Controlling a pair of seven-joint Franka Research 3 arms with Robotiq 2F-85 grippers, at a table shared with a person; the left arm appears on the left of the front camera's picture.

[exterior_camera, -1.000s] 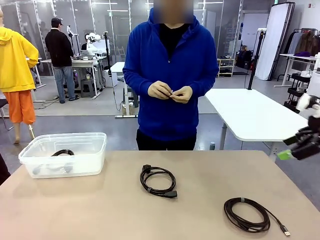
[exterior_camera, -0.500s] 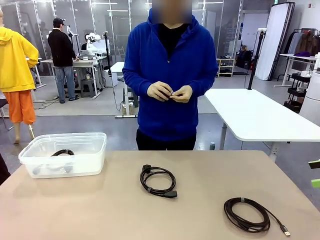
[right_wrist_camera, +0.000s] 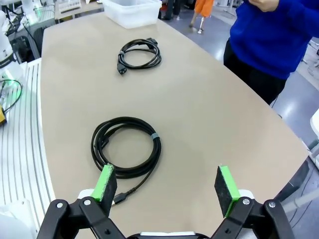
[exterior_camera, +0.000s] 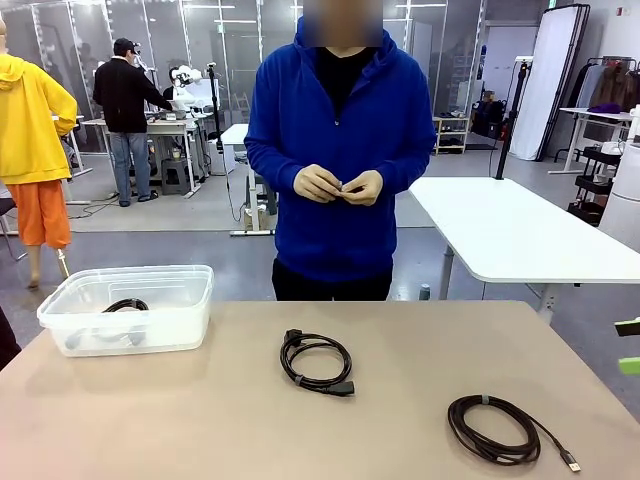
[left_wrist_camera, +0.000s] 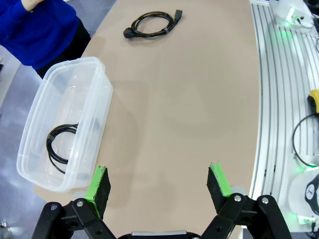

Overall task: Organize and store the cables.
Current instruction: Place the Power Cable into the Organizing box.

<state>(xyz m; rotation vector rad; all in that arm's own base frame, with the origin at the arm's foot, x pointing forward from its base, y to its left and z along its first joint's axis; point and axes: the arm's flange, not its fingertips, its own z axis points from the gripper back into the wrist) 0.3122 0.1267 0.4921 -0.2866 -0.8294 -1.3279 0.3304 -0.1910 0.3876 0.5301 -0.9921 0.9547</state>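
Lately drawn back: right jaws, a second ago well inside the front view, now just clipping its right edge with green pads (exterior_camera: 631,365). Spread wide, empty, looking down on the right-hand cable (right_wrist_camera: 155,149), a tied coil lying near the tabletop (exterior_camera: 200,420) front edge. Left jaws equally wide apart, gripping nothing, poised over bare surface beside the clear bin (left_wrist_camera: 107,94). Counted three coils: stored cable (left_wrist_camera: 49,145) in the bin, middle cable (exterior_camera: 322,384) loose at centre, right-hand one untouched. No shift in either loose coil. Person's hands (exterior_camera: 340,185) together at chest, possibly working a small tie; too small to tell. Judged: one stored, two pending, no grasp begun.
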